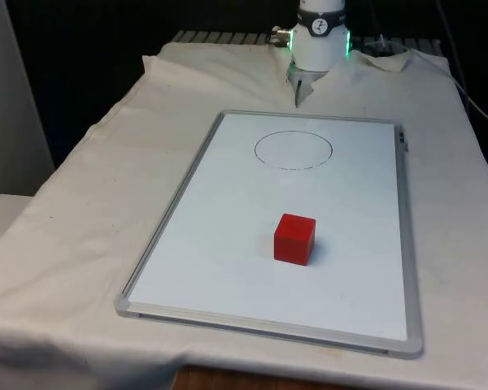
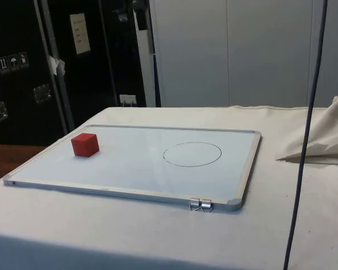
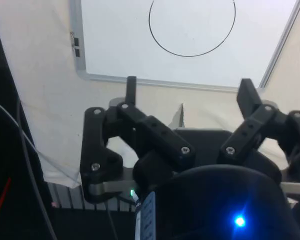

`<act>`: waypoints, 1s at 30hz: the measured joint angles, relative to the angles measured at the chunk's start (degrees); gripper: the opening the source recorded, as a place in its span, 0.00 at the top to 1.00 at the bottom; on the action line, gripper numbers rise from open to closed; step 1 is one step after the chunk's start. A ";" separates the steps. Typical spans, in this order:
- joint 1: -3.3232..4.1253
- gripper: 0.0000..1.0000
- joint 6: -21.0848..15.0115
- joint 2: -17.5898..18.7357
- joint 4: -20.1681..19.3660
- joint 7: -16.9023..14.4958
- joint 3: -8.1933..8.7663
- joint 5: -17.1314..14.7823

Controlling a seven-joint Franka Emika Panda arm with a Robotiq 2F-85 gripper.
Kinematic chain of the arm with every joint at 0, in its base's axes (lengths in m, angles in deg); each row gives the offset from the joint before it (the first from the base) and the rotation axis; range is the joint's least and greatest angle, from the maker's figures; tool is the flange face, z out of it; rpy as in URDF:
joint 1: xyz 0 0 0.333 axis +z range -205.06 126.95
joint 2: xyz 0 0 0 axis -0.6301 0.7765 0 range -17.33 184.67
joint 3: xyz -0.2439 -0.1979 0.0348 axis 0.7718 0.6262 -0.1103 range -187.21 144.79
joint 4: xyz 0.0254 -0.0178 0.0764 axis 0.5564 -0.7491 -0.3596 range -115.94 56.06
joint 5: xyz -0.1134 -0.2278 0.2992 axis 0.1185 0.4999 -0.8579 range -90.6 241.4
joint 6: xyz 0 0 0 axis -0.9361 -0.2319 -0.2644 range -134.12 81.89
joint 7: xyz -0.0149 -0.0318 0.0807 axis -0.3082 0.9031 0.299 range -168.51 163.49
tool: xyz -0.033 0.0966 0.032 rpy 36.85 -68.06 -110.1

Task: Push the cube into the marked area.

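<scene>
On the whiteboard, the red cube sits square-on to its near edge, bare board all round, well apart from the drawn circle. Gripper fingers spread wide, holding nothing, above the desk.

The place looks like a robotics lab. A table under a creased white cloth carries an aluminium-framed whiteboard with a hand-drawn black circle. Dark cabinets with stuck-on labels, plain grey wall panels and a hanging black cable surround it.
</scene>
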 measured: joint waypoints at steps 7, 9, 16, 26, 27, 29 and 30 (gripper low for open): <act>0.00 0.40 -0.06 0.11 0.06 0.00 0.00 0.00; 0.00 0.51 -0.06 0.11 0.06 0.00 0.00 0.00; 0.00 0.84 -0.06 0.17 0.17 0.00 0.00 0.00; -0.06 1.00 -1.15 3.44 3.78 -0.06 0.06 -0.23; -0.11 1.00 -1.15 4.07 4.58 -0.11 0.06 -0.29; -0.17 1.00 -1.20 6.19 7.05 -0.17 0.06 -0.40; -0.17 1.00 -1.20 6.88 7.85 -0.17 0.06 -0.40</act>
